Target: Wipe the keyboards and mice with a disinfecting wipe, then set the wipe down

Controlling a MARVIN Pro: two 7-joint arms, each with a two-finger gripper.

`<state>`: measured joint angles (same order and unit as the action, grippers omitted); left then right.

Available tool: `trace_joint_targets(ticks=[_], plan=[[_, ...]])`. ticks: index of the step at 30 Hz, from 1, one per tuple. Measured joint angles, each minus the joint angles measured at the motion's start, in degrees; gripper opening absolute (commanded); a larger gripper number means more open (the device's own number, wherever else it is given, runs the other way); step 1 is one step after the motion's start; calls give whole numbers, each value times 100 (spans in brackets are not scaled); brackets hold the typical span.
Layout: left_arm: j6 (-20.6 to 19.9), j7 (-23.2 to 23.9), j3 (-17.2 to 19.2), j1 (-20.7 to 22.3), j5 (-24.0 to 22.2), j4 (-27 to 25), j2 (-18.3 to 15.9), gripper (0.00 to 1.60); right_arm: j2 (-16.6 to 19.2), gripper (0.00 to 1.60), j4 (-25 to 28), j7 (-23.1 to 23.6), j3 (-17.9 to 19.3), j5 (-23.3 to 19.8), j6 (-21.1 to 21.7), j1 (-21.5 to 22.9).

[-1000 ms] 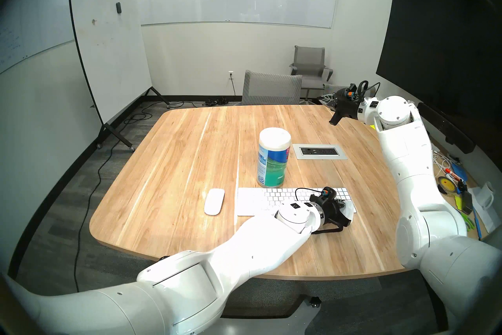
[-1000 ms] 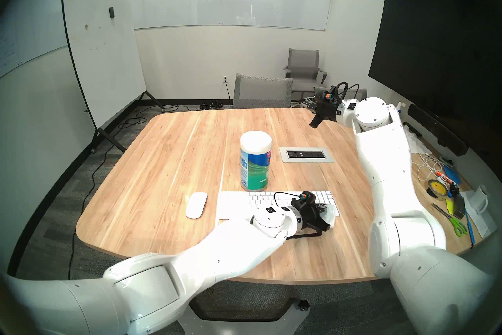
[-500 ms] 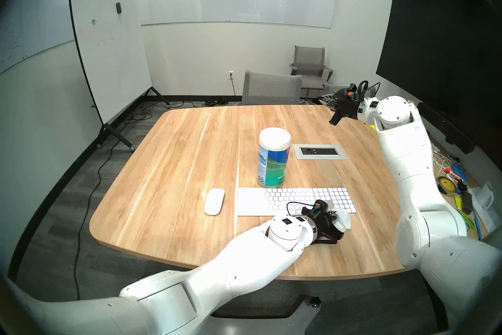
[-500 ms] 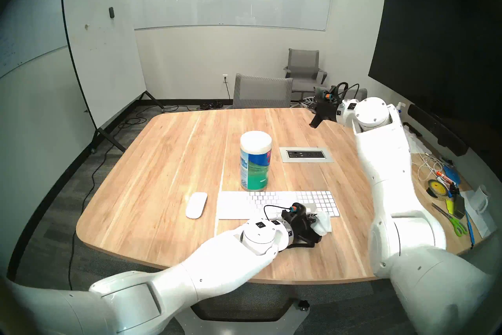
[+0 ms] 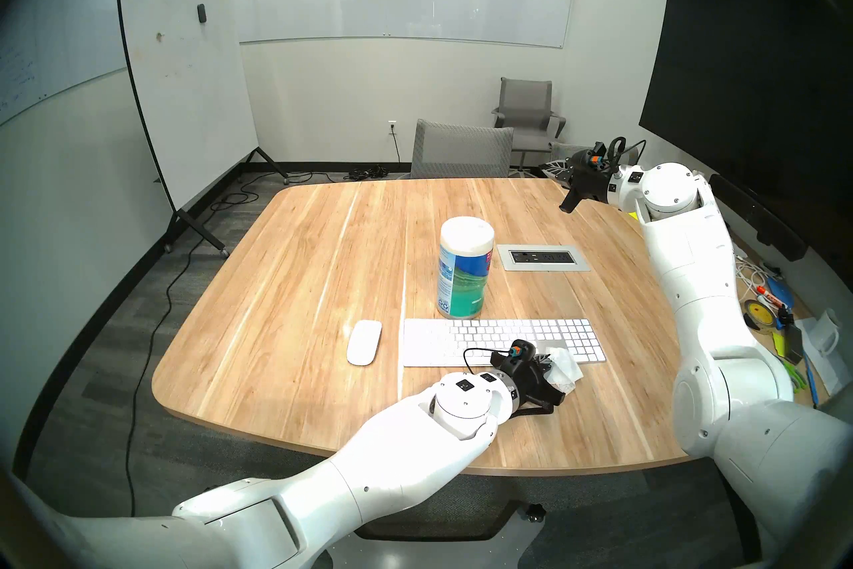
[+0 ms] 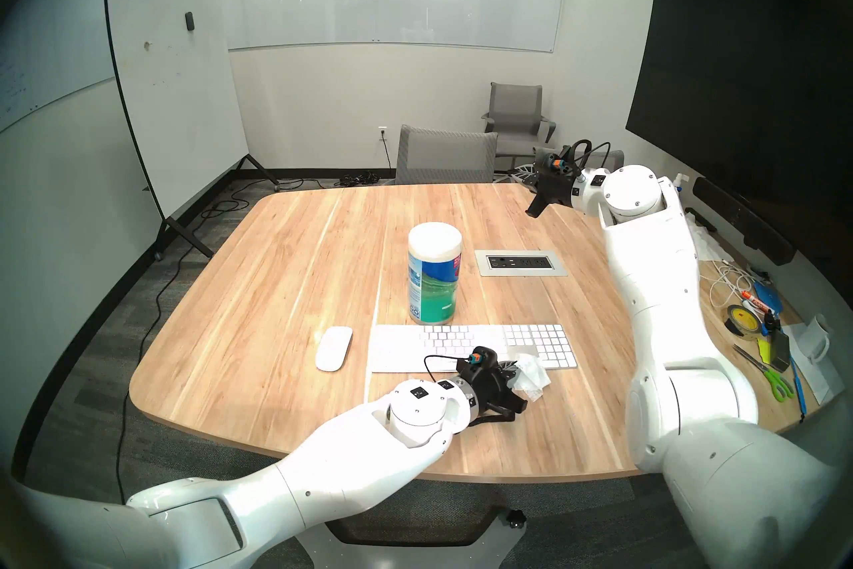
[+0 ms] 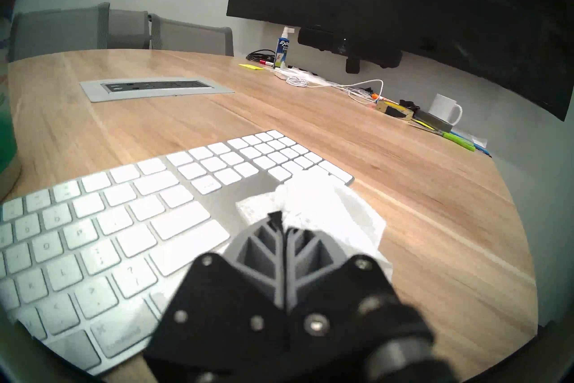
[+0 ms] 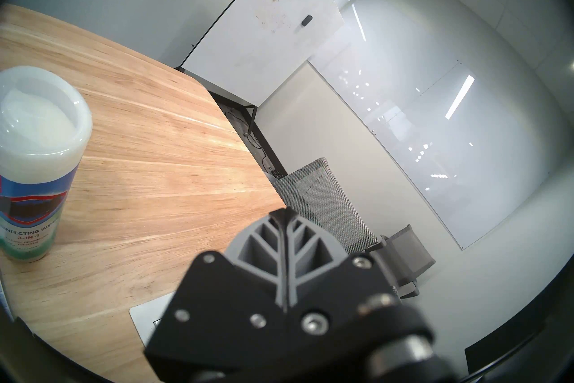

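Currently your left gripper [image 7: 281,219], low in the frame, clamps the crumpled thin white wipe [image 7: 323,211] against the flat white keyboard's [image 7: 130,217] lower-right edge for scrubbing, while your right gripper [image 8: 284,214] hangs clenched and empty.

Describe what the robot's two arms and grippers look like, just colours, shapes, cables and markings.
Both arms are glossy white, with rounded segments, drum-shaped joints and small dark screws. Little black square markings sit near each wrist. The left gripper and right gripper are black, each with a thin black looping cable and an orange-and-teal connector on top. The wrist views show grey fingers with open triangular ribbing on black screwed mounts.
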<state>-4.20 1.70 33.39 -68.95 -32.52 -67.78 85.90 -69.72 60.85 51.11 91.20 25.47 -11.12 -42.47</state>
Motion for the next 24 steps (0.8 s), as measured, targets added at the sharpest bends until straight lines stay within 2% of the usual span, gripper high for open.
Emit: trace_joint_targets(ticks=[13,24], plan=[[-187,-402,286,-446,-176,-942,-657,0,0,0,-1,0,0,0,-2,0],[-526,-583,419,-954,-419,-1780,-1340,0,0,0,-3,-1,0,0,-5,-1]])
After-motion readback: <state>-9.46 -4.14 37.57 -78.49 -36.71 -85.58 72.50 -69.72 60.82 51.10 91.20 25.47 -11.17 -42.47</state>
